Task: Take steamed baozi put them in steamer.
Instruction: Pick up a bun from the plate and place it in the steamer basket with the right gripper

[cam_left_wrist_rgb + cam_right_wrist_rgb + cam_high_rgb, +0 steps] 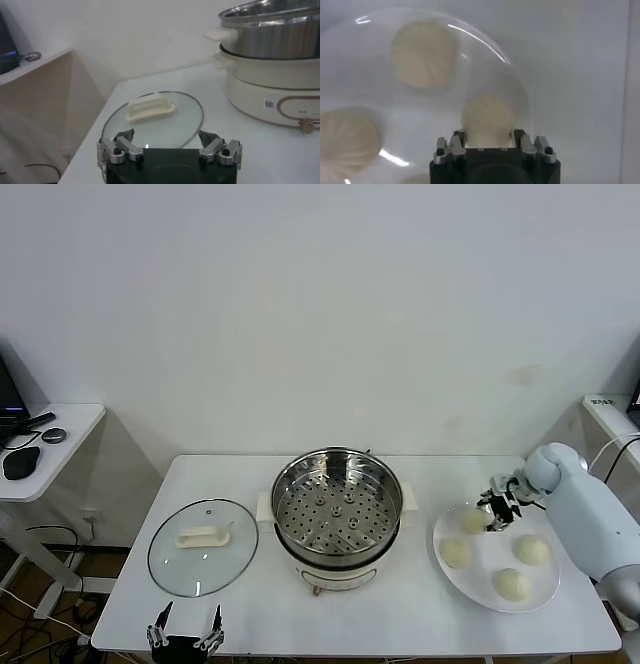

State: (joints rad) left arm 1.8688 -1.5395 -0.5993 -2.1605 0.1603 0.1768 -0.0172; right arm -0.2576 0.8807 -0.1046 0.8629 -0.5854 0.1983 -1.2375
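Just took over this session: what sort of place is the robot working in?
Probably a lab or office test setup, not a real kitchen: a plain white table against a bare wall, a side desk with a computer mouse, and loose cables on the floor. Only the steamer and the plate of baozi suggest cooking.

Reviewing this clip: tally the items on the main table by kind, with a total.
Baozi: 4, all on the plate, at and
Plate: 1
Steamer: 1
Glass lid: 1
Total: 7
Right gripper is at the rear-left baozi; left gripper is parked by the lid.
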